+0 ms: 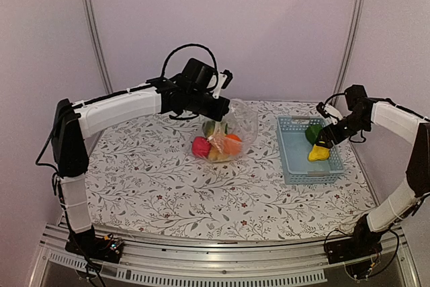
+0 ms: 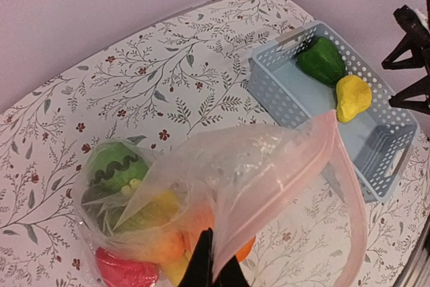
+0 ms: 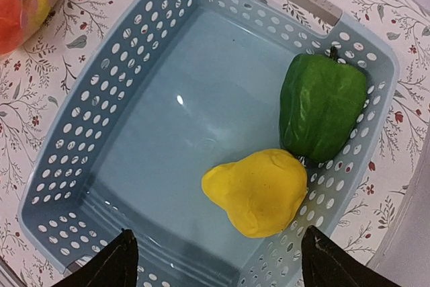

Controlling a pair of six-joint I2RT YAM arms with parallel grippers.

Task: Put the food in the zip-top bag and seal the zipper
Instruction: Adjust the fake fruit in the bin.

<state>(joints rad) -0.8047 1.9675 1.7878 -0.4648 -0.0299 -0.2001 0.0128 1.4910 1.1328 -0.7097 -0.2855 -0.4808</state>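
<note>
Top external: overlooking whole table (image 1: 154, 179) from near side. Left wrist: peering closely down onto zip-top bag (image 2: 269, 159). Right wrist: facing down into basket (image 3: 188, 119); all three sharing it.

Light was soft and even, shadows faint; mild sheen lay on the zip-top bag (image 2: 269, 166) and basket (image 3: 180, 100) floor.

Lab test booth, plain walls (image 1: 269, 18), aluminium frame (image 1: 201, 255)
</note>
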